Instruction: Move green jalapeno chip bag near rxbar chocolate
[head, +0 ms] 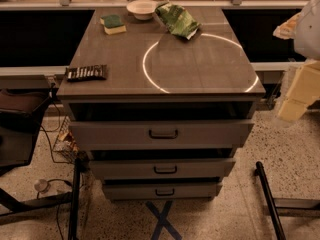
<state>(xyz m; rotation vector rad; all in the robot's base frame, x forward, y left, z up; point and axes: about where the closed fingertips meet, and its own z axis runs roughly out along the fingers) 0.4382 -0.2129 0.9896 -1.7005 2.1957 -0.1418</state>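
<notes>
The green jalapeno chip bag (177,20) lies crumpled at the far middle of the cabinet top, just right of the bowl. The rxbar chocolate (87,73) lies flat at the front left corner of the top, far from the bag. My gripper (295,96) shows as a pale shape at the right edge of the view, off the cabinet's right side and close to the camera. It is well apart from the bag and the bar.
A white bowl (142,8) stands at the far edge. A green-topped yellow sponge (113,24) lies left of it. The cabinet top (200,69) bears a bright ring of light. Three drawers (163,133) stand partly pulled out below. A black chair (20,124) is at the left.
</notes>
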